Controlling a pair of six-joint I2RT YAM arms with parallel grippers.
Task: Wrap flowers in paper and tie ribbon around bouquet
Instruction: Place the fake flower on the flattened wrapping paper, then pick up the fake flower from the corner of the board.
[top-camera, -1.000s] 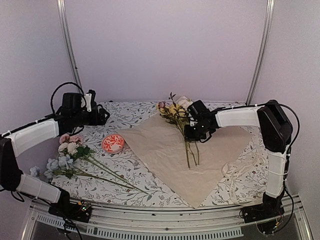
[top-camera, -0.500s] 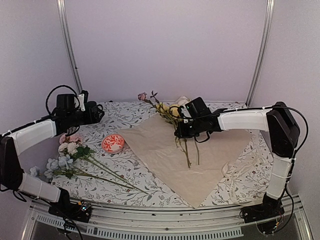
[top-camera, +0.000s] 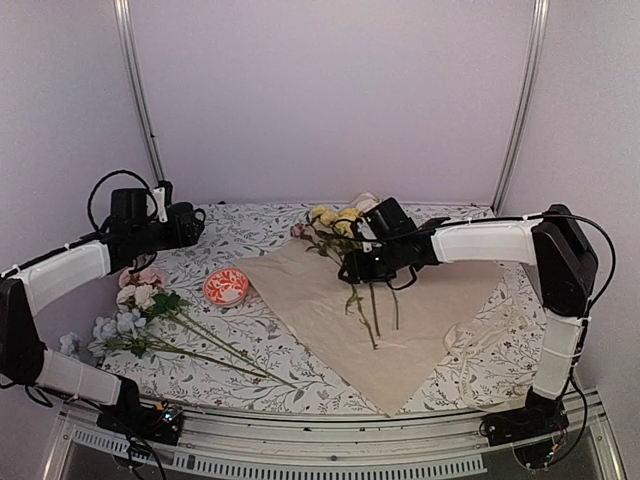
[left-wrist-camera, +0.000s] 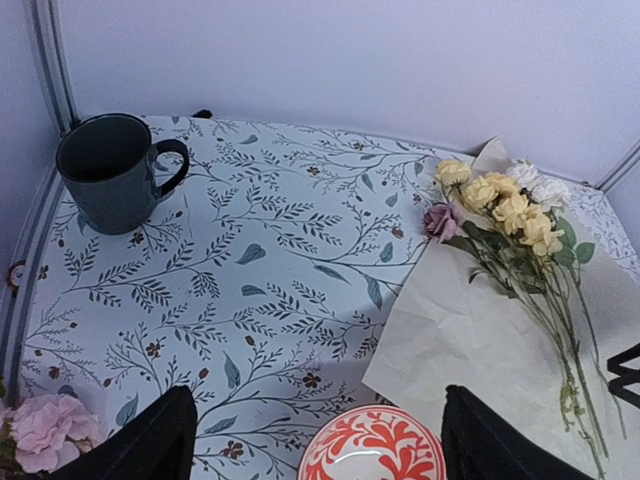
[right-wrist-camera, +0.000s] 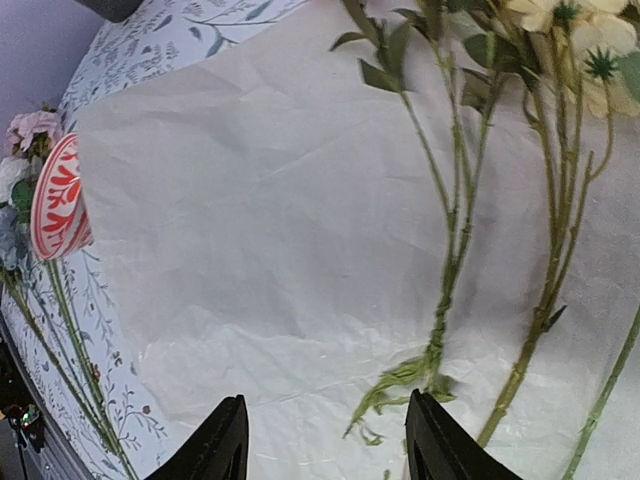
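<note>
Right jaws: parted, with nothing between them. The right gripper (right-wrist-camera: 330, 452) hangs low over the paper (right-wrist-camera: 250, 200), and only bare sheet shows between its fingers (right-wrist-camera: 225, 440).
Just ahead of it: the frayed lower ends of the stems lie flat on the sheet, near the jaws but not in them.
Flowers: the flowers (top-camera: 335, 220) lie on the paper. Their yellow, white and mauve blooms are at its far corner, and the green stems run towards the near side.
Blocked from above: the right gripper (top-camera: 362, 262) covers the middle of the stems in the overhead view.
Left jaws: wide apart and holding nothing. The left gripper (left-wrist-camera: 320, 455) is raised over the far-left part of the table, well apart from the paper.
Below the left gripper: a red-and-white dish (left-wrist-camera: 372, 445) sits just beside the paper's left edge. I cannot tell whether they touch.
Paper: one large peach sheet (top-camera: 400, 330), spread flat and creased, with one corner pointing at the near edge.
Second bunch: a second bunch (top-camera: 135, 300) of pink, white and pale blue blooms lies on the tablecloth (top-camera: 250, 230) at the left. Its long stems slant towards the paper's near corner, and the dish stands between its blooms and the paper.
Ribbon: the ribbon (top-camera: 458, 350) is a pale strip in loose loops by the paper's near-right edge.
Far left corner: a dark mug (left-wrist-camera: 110, 170) stands upright with its handle to the right.
</note>
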